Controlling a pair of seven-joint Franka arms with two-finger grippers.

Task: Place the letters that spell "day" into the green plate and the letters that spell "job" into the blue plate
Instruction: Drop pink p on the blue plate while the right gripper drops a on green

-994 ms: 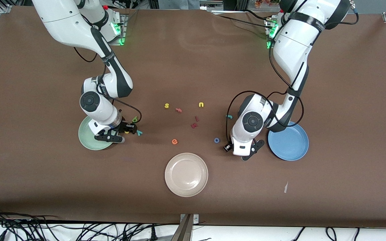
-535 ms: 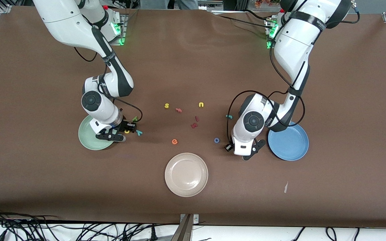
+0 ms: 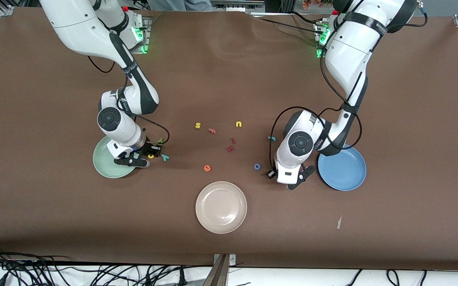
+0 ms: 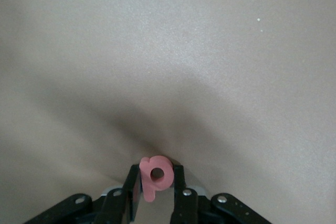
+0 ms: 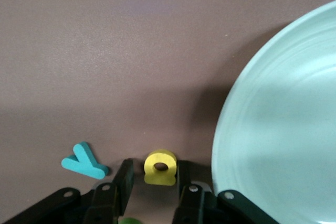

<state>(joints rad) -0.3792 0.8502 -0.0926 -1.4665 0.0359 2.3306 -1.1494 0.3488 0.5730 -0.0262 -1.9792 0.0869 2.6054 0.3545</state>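
Observation:
My left gripper (image 4: pixel 156 182) is down on the table beside the blue plate (image 3: pixel 342 167), shut on the salmon-pink b (image 4: pixel 164 167). The blue o (image 3: pixel 257 166) and teal j (image 3: pixel 271 138) lie close by on the mat. My right gripper (image 5: pixel 153 169) stands open at the edge of the green plate (image 5: pixel 283 129). The yellow a (image 5: pixel 160 167) is between its fingers, with a gap on one side. The teal y (image 5: pixel 84 162) lies just beside it. The dark green d (image 3: pixel 160 140) sits a little farther from the front camera.
A beige plate (image 3: pixel 221 207) lies nearest the front camera, mid-table. Loose letters are scattered in the middle: yellow s (image 3: pixel 198 125), pink f (image 3: pixel 212 130), yellow u (image 3: pixel 239 124), two dark red ones (image 3: pixel 231 148) and orange e (image 3: pixel 207 168).
Both hands have shifted only slightly and stay low over the same spots. The loose letters and plates lie where they were.

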